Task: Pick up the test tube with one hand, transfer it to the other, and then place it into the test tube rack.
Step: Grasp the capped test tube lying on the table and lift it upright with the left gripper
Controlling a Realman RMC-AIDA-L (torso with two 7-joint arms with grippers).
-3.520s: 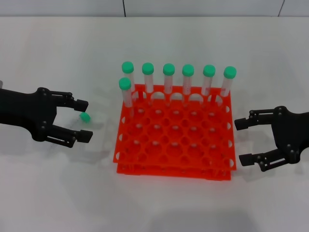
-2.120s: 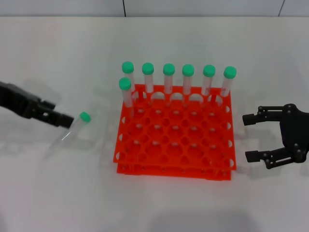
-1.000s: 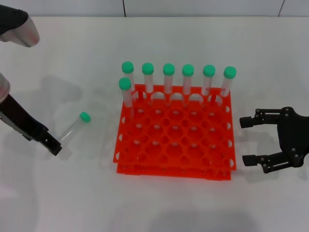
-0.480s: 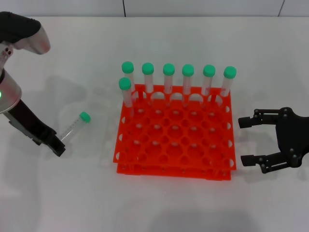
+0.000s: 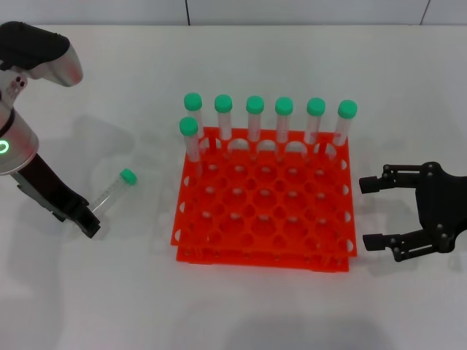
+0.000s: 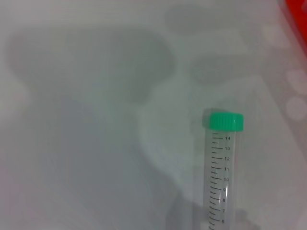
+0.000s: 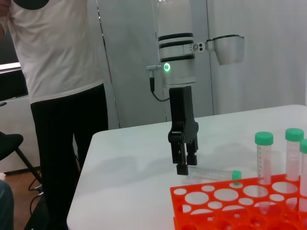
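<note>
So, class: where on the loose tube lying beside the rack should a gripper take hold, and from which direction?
Probably mid-barrel. The test tube lies flat on the table, so come from above, jaws across its width. The left gripper sits at its bottom end.

Looks down on a pale white tabletop (image 6: 96, 143) crossed by soft grey shadows. Shows 1 test tube (image 6: 221, 182) lying flat on it, clear-walled, closed with a round green cap (image 6: 226, 121). Reads printed black graduation marks along the tube, with numerals 14, 13, 12 and 11 nearest the cap. Catches a sliver of the orange-red test tube rack (image 6: 296, 17) in one corner, apart from the tube. Loses the tube's far end past the frame edge.
</note>
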